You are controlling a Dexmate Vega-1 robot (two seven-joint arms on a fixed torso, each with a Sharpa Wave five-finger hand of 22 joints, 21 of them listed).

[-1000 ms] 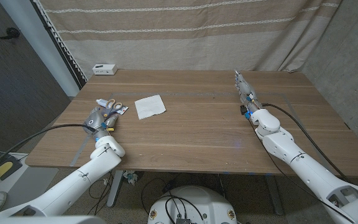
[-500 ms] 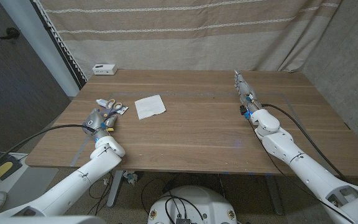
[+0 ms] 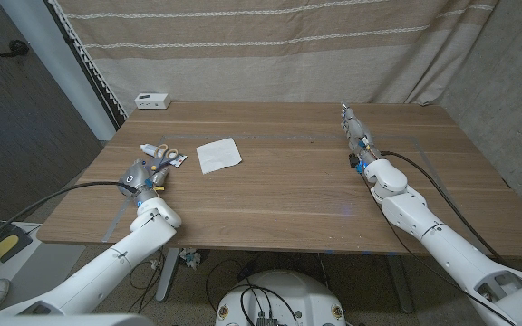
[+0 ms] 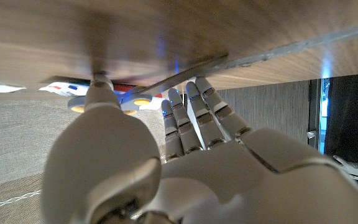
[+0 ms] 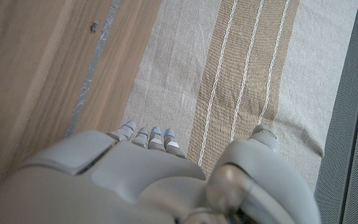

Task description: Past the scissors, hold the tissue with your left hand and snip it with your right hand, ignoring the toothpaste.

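Starting at the table's nine-o'clock side, the left hand [image 3: 140, 174] sits near the left edge of the wooden table [image 3: 297, 181], fingers stretched forward and lying close together with the scissors between thumb and fingers (the left wrist view shows them [image 4: 194, 121] straight and side by side). At its fingertips, toward twelve o'clock, lie the scissors [image 3: 167, 159], handles with yellow-lined loops farthest from the hand, and touching or just beside them the toothpaste [image 3: 155, 148], a small white tube with red and blue print. At about two o'clock from the scissors the tissue [image 3: 218, 155] lies flat and white on the wood, apart from both hands. Far back, at the table's eleven-o'clock corner, stands a small white box [image 3: 151, 100]. Over at the three-o'clock side the right hand [image 3: 358, 136] points away toward the striped curtain [image 3: 270, 45], fingers extended in a tight line and holding nothing; in the right wrist view its fingertips [image 5: 148, 137] sit together, the thumb set off to one side.
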